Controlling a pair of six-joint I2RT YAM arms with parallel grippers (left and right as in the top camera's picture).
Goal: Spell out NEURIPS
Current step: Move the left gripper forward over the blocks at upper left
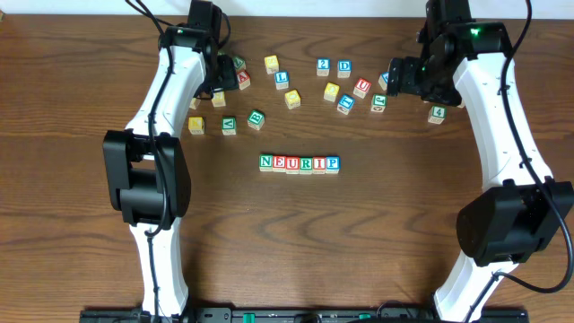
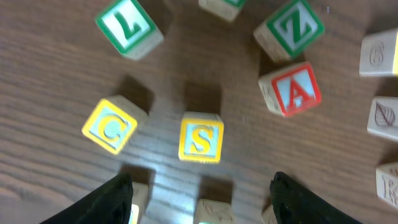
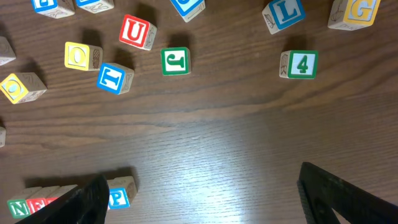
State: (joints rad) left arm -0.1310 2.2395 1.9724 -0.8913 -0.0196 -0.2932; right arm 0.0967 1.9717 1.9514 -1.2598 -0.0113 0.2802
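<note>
Six cubes stand in a row reading N E U R I P (image 1: 300, 163) at the table's middle; its P end (image 3: 118, 196) shows beside my right gripper's left finger. The yellow S cube (image 2: 201, 137) lies flat just ahead of my left gripper (image 2: 202, 206), whose jaws stand apart on either side, touching nothing. Another pale cube (image 2: 214, 213) sits at the frame's bottom edge between them. My left gripper (image 1: 220, 74) hovers over the back-left cluster. My right gripper (image 3: 205, 205) is open over bare wood, at the back right (image 1: 395, 76).
Around the S cube lie a yellow C (image 2: 110, 126), a green L (image 2: 129, 26), a green Z (image 2: 289, 29) and a red A (image 2: 292, 91). Loose cubes at the back include a red U (image 1: 361, 87), D (image 1: 344, 68), 2 (image 1: 323, 65) and 4 (image 1: 437, 114).
</note>
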